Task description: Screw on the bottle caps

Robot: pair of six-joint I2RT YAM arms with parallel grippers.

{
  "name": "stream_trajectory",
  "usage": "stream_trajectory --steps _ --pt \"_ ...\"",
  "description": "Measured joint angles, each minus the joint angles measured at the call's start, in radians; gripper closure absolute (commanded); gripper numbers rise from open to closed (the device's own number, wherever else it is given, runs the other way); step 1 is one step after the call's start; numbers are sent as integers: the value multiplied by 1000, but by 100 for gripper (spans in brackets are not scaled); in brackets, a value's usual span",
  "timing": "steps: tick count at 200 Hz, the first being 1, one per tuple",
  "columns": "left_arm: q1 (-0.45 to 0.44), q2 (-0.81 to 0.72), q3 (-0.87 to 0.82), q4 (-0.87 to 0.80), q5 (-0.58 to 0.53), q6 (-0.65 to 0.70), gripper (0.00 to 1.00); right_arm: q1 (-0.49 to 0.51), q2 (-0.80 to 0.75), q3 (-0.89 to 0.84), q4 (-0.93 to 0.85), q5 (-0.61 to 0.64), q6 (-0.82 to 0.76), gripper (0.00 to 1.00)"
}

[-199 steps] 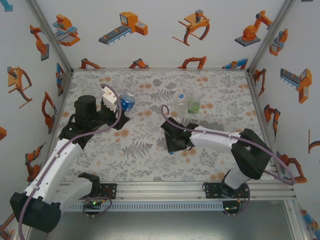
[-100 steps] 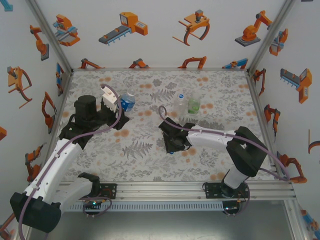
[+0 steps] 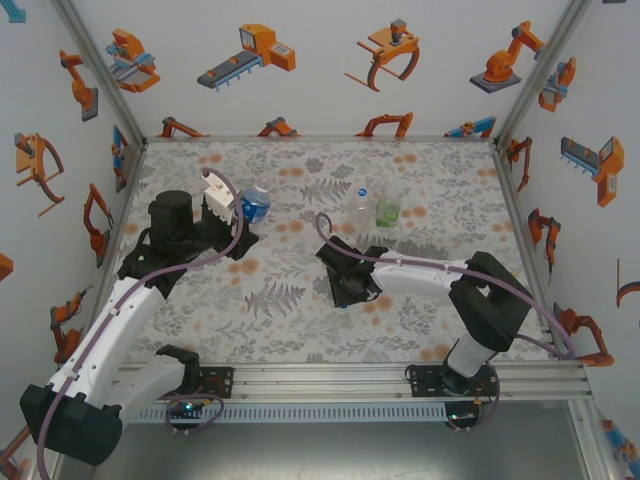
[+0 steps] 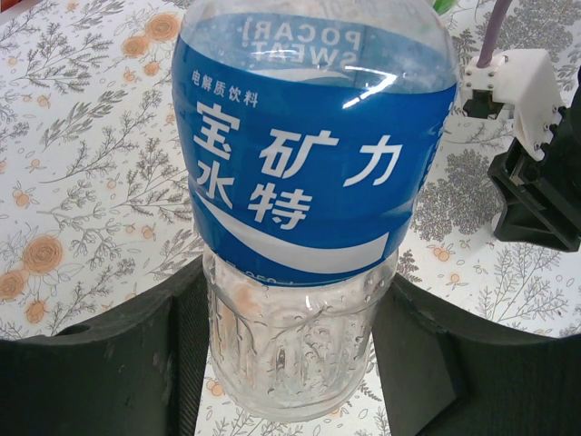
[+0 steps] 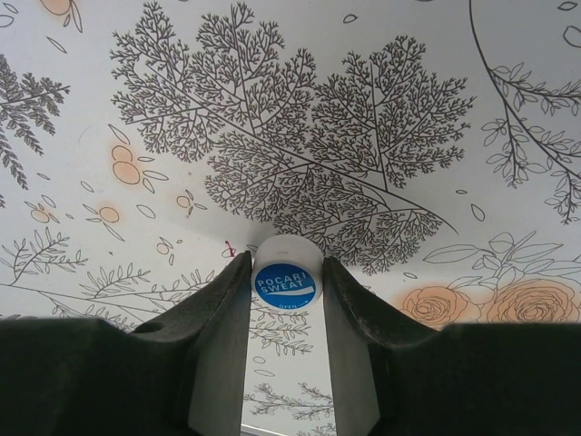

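My left gripper (image 3: 240, 208) (image 4: 295, 291) is shut on the lower body of the blue-labelled bottle (image 3: 254, 205) (image 4: 309, 154), which is held in the air over the table's back left. Its mouth is out of the left wrist view. My right gripper (image 3: 343, 297) (image 5: 286, 263) points down at the table's middle, both fingers pressed against a whitish bottle cap (image 5: 286, 283) with a blue printed top that rests on the tablecloth. The colourless bottle (image 3: 360, 208) and the green-tinted bottle (image 3: 387, 210) stand side by side behind the right gripper.
The floral tablecloth (image 3: 280, 300) covers the table, walled on three sides. The right arm's white camera module (image 4: 517, 86) with its purple cable appears to the right of the held bottle in the left wrist view.
The right gripper slid slightly left and its fingers closed in onto the cap. The left arm and its bottle stayed still.
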Motion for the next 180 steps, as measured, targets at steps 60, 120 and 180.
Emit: stream_trajectory --steps 60,120,180 --pt "-9 41 3 -9 50 13 100 -10 -95 2 -14 9 -23 70" --pt "-92 141 48 -79 158 102 100 -145 -366 14 30 -97 -116 74" --pt "-174 115 51 -159 268 273 100 -200 -591 26 195 -317 -286 76"
